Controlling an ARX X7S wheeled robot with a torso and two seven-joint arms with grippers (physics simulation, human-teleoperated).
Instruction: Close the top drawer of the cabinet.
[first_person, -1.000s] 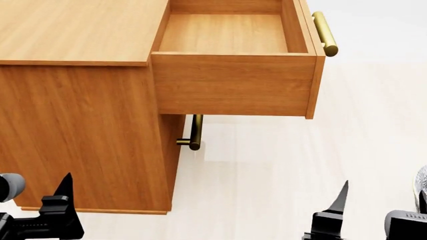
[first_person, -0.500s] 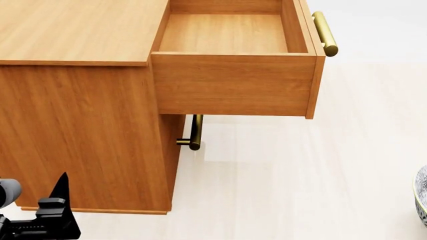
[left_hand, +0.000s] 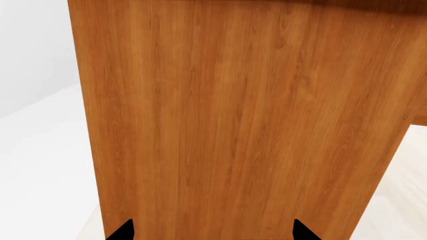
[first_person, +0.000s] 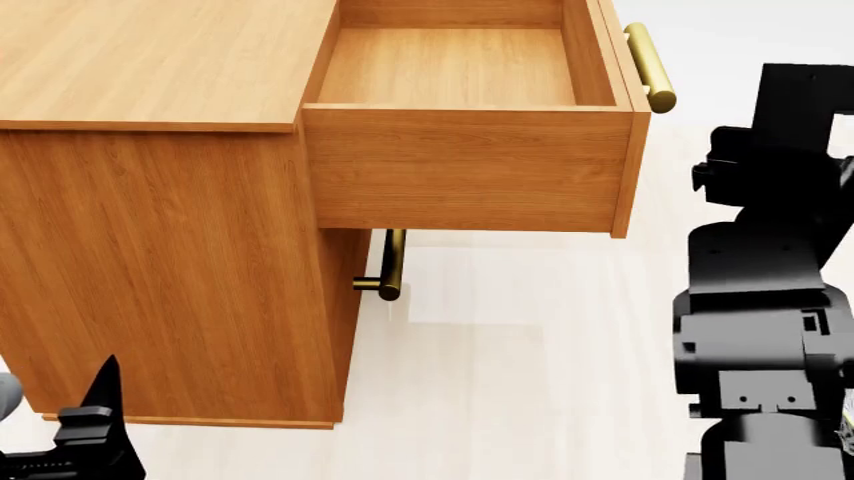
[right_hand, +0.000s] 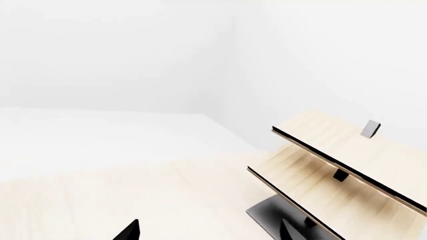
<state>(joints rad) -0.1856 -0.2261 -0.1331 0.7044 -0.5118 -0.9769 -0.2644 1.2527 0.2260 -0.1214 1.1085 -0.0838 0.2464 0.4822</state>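
Note:
The cabinet (first_person: 160, 260) is medium-brown wood with a flat top. Its top drawer (first_person: 467, 170) stands pulled far out and empty, its brass bar handle (first_person: 650, 66) on the far right face. My left gripper (left_hand: 212, 233) is open and empty, facing the cabinet's side panel (left_hand: 233, 120) at close range; one of its black fingers (first_person: 104, 385) shows low at the head view's left. My right arm (first_person: 767, 280) rises at the right of the drawer front, apart from it. My right gripper (right_hand: 212, 233) is open and empty, facing away from the cabinet.
A lower brass handle (first_person: 390, 265) sticks out under the open drawer. The floor (first_person: 534, 360) is pale wood. A pale slanted rack (right_hand: 333, 160) with a black base (right_hand: 273, 217) stands ahead of the right gripper, before white walls.
My right arm left the bottom edge of the head view, then rose into view at the right of the drawer. My left gripper sank slightly. The drawer has not moved.

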